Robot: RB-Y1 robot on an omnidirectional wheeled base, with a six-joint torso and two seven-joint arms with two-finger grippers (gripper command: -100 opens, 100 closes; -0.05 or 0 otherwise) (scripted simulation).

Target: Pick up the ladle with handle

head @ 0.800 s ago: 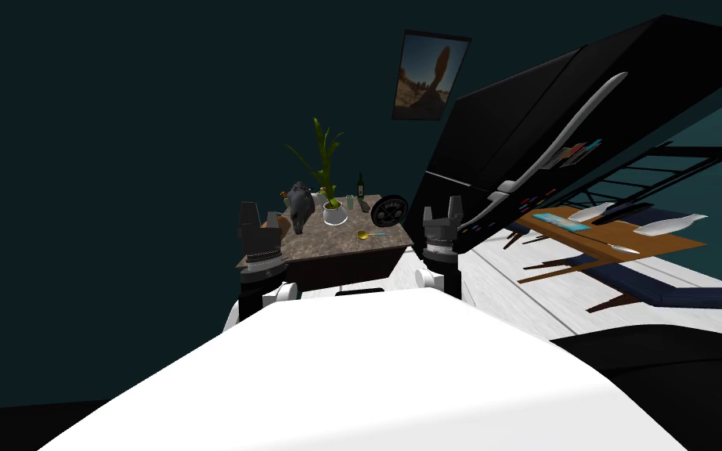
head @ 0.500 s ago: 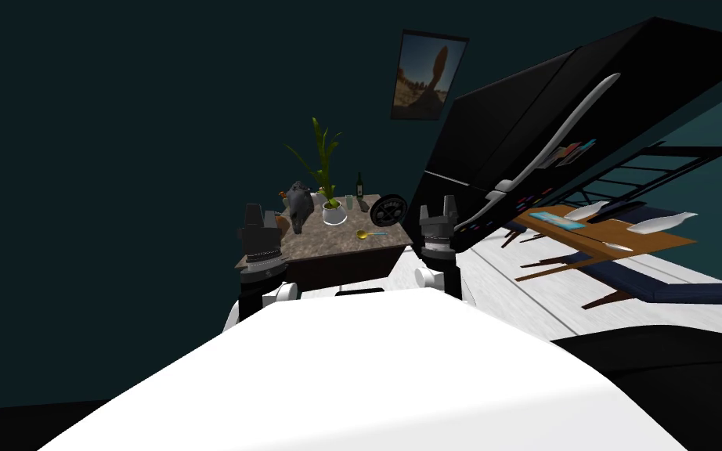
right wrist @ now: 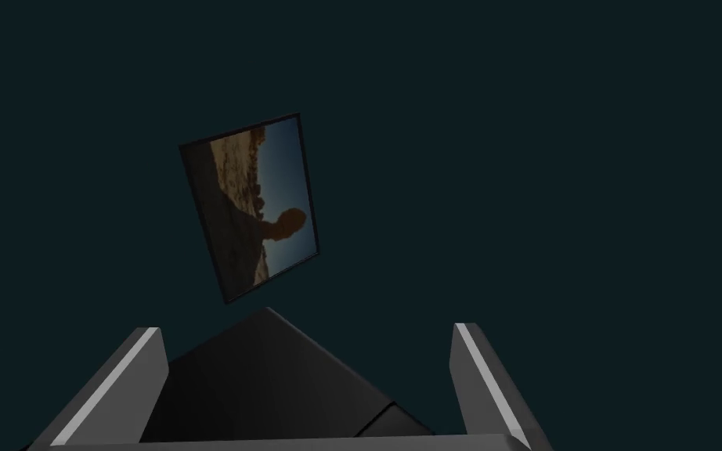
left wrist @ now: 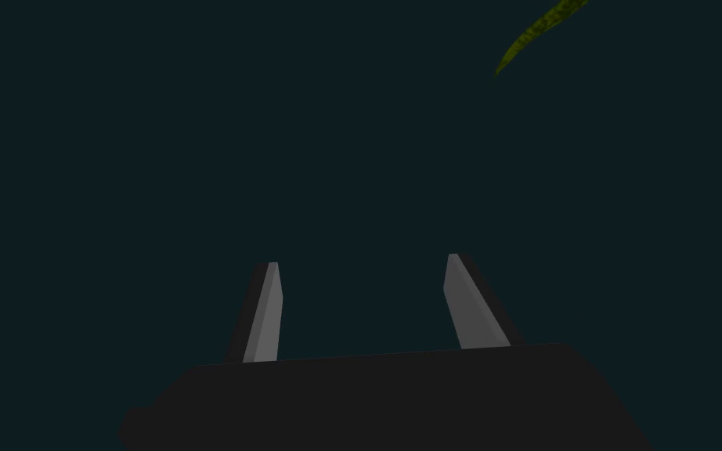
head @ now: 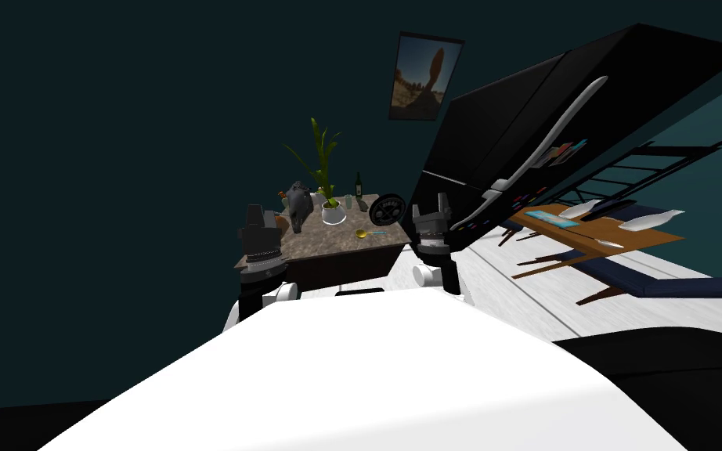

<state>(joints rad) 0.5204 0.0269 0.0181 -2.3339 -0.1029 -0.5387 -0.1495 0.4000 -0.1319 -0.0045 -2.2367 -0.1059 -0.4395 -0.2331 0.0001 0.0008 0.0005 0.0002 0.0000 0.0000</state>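
The ladle (head: 367, 233) has a yellow bowl and a thin teal handle. It lies on the speckled brown table (head: 328, 244) near the table's front right. Both arms are raised in front of the table, short of it. My left gripper (head: 255, 211) stands before the table's left end; its wrist view shows the fingers apart (left wrist: 362, 260) with nothing between them, against a dark wall. My right gripper (head: 430, 205) is at the table's right corner, open wide (right wrist: 308, 327) and empty.
On the table stand a potted plant (head: 334, 214), a dark bottle (head: 359, 186), a dark grey figure (head: 299, 205) and a round black object (head: 388, 210). A tall black cabinet (head: 508, 125) with a long grey handle (head: 555, 149) rises to the right. A wooden dining table (head: 586, 232) stands beyond it.
My right gripper has shifted slightly left, toward the table's corner. The view has turned a little, sliding the black cabinet and dining table leftward. The ladle lies where it was.
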